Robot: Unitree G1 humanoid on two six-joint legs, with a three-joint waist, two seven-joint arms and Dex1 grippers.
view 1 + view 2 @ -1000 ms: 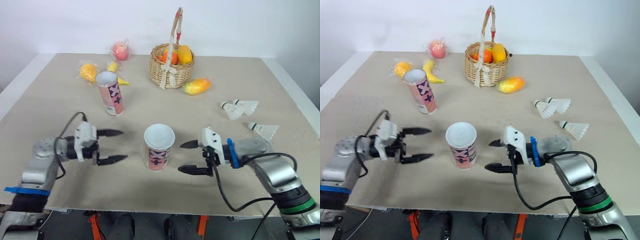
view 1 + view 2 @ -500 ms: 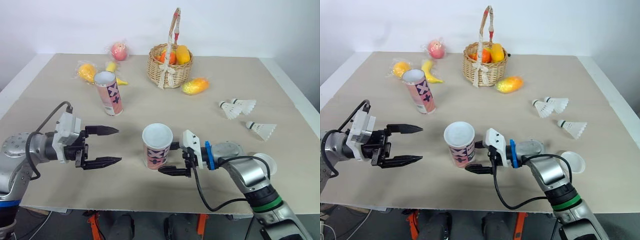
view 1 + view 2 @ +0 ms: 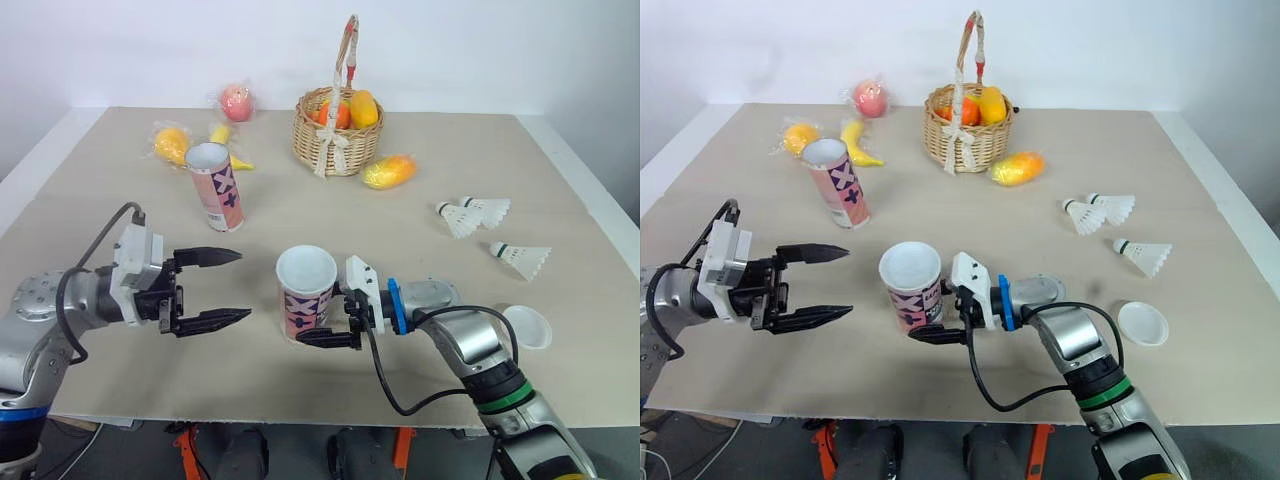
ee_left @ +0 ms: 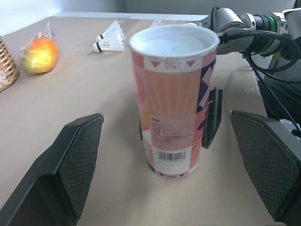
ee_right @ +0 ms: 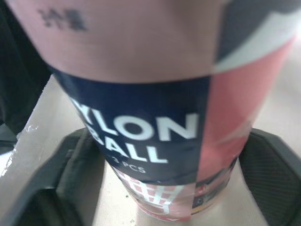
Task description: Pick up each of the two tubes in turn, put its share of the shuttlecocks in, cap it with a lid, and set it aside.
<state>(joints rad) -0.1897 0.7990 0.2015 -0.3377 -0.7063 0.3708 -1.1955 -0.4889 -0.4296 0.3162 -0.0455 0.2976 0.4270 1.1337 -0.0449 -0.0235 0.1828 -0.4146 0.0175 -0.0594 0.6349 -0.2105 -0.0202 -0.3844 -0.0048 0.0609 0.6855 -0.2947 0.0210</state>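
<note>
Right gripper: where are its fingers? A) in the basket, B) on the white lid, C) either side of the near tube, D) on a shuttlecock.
C: the right gripper has one black finger on each side of the near tube, low on its body.

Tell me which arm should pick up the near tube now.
Right. The right gripper, open, straddles the near tube low down; the left gripper hangs open, apart from it.
</note>
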